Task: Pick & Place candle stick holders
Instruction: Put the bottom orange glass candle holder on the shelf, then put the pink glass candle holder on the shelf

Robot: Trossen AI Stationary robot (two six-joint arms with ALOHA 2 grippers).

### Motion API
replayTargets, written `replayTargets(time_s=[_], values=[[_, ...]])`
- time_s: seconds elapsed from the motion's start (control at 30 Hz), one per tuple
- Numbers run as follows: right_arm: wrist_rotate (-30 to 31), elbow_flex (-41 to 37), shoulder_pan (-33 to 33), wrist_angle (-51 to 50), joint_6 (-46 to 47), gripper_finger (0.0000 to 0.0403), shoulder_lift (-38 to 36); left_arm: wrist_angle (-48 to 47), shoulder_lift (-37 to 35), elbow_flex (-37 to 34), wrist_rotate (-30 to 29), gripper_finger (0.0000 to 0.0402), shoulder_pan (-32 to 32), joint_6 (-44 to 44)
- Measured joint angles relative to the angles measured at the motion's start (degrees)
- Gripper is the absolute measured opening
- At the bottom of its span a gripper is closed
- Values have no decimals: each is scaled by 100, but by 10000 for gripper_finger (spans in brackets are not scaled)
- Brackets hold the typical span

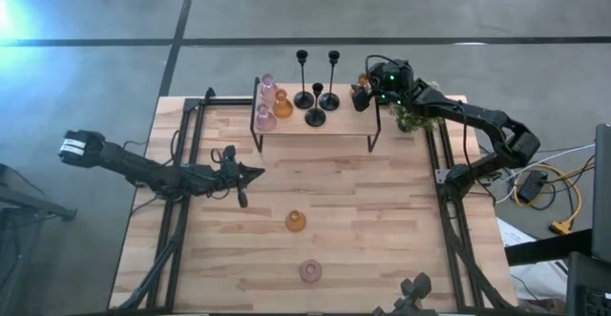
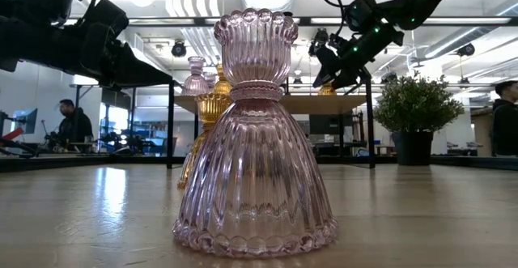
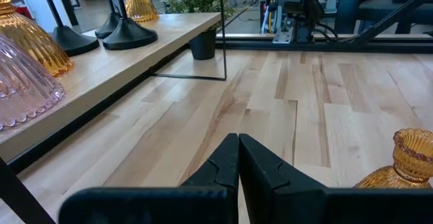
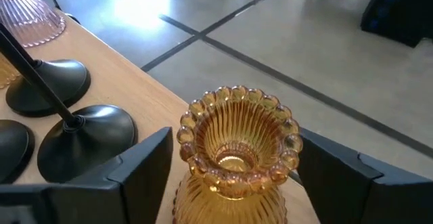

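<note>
- Risk: right gripper [image 4: 233, 163] is standing spread wide around the amber holder [image 4: 235, 149] on the shelf [image 1: 315, 125], fingers clear of the glass; lifting off-axis is likely clipping the scalloped rim and tipping it.
- Holder is sitting near the shelf's back edge, so a nudge is risking a drop to the floor.
- Black holders [image 4: 84, 132] are crowding one side; open room is lying upward.
- Left gripper [image 1: 241, 173] is waiting shut over the table, empty.
- Two more holders are waiting on the table: amber [image 1: 296, 221], pink [image 1: 310, 270].
</note>
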Motion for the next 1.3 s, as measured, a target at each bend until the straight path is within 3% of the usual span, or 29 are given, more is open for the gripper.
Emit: replayTargets(time_s=[0.37,0.8,0.9,1.1,1.3], values=[[4,2,4,11,-37,347,-224,0,0,0,0,14,0,0],[-86,6,4,-126,-178,352,-1432,0,-1,0,0,14,0,1],[-657,7,4,-267,-176,349,-1953,0,0,0,2,14,0,2],[-2501,11,267,-293,-147,330,-2914,-1,-1,0,0,14,-1,0],[-3003,11,1344,-330,-179,324,-3472,0,0,-2,0,14,0,0]])
